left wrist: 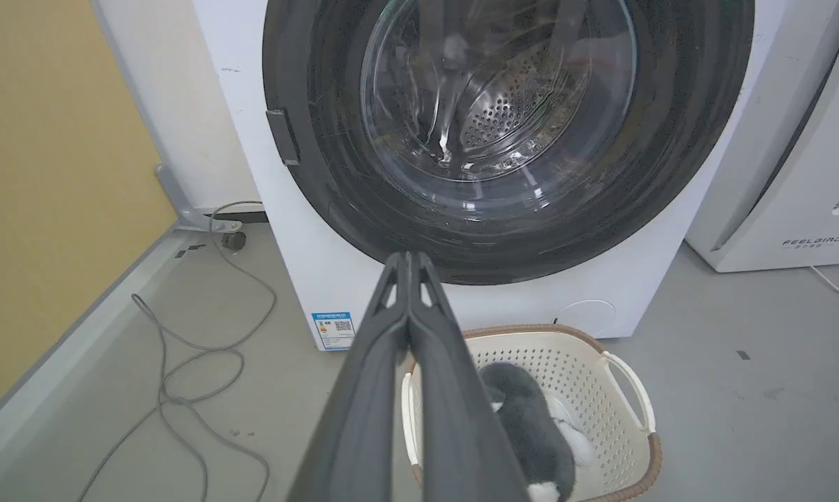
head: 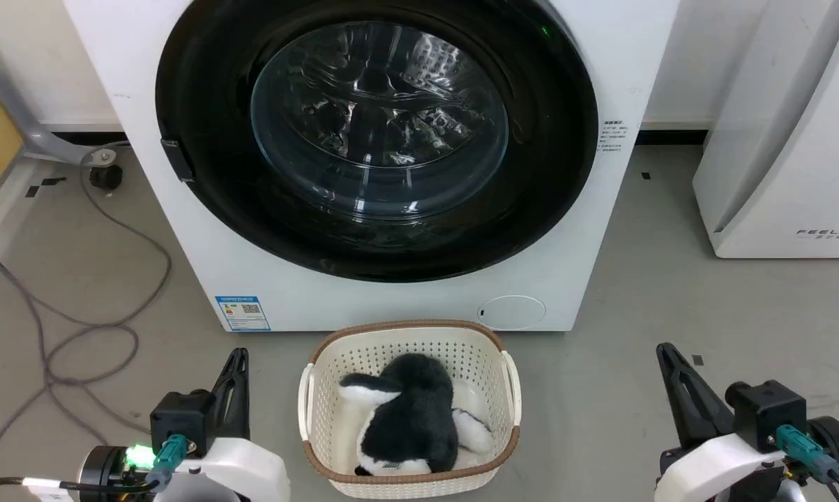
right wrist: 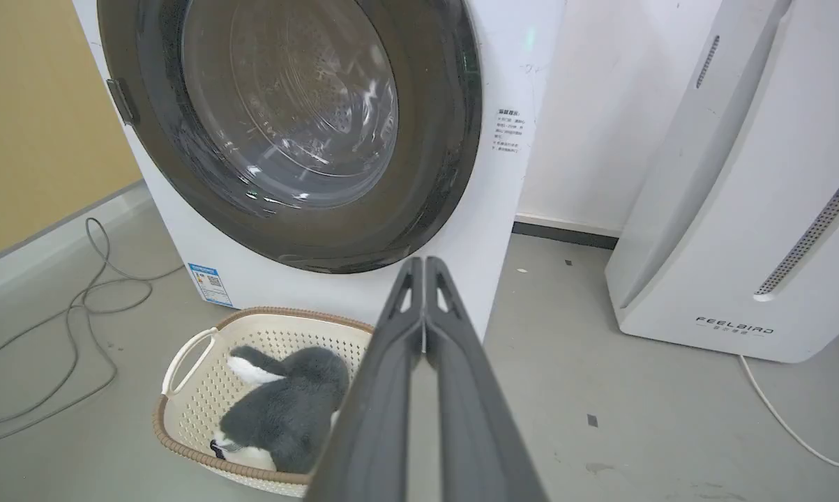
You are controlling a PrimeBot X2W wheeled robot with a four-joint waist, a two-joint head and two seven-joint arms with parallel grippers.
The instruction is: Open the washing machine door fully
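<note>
The washing machine (head: 203, 230) is a white front-loader facing me. Its door (head: 203, 90), a glossy black disc with a bulging glass bowl, lies flat against the front, closed, with a small black latch tab (head: 177, 159) on its left rim. The same door (left wrist: 335, 174) fills the upper left wrist view, and the door (right wrist: 433, 174) also shows in the right wrist view. My left gripper (head: 238, 357) rests low at the lower left, shut and empty, well short of the door. My right gripper (head: 664, 352) rests at the lower right, shut and empty.
A cream laundry basket (head: 510, 390) holding a black-and-white plush toy (head: 409, 418) stands on the floor right before the machine, between my arms. Grey cables (head: 77, 335) loop over the floor on the left. A white FEELBIRD appliance (head: 782, 139) stands at the right.
</note>
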